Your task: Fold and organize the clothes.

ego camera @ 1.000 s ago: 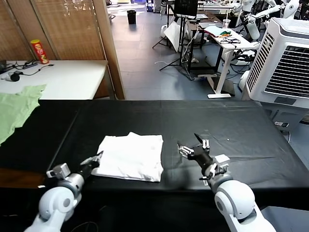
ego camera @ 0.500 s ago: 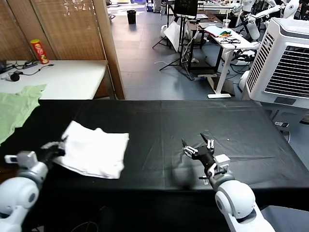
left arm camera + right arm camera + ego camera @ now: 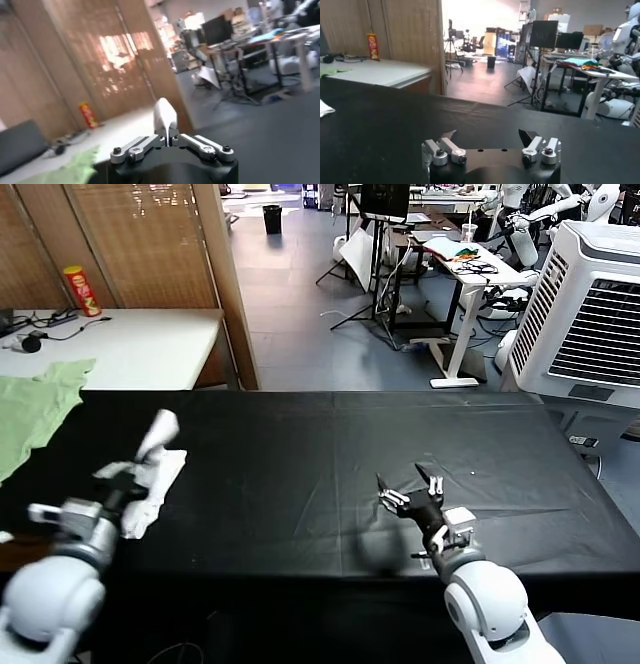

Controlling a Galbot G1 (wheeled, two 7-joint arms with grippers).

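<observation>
The white T-shirt hangs folded in the air over the left end of the black table, one corner sticking up. My left gripper is shut on its edge. In the left wrist view a tongue of white T-shirt cloth rises from between the closed jaws of that gripper. My right gripper hovers open over the right half of the table, far from the shirt. The right wrist view shows the right gripper with nothing in it and a sliver of the shirt far off.
A pale green garment lies on the white side table beyond the left end, with a red can behind it. A large white air cooler stands at the right. A wooden partition rises behind the table.
My left gripper has carried the shirt from the table's middle to its left end and lifted it off the table, and the shirt now hangs from the gripper. The right gripper has drawn back slightly and stayed open.
</observation>
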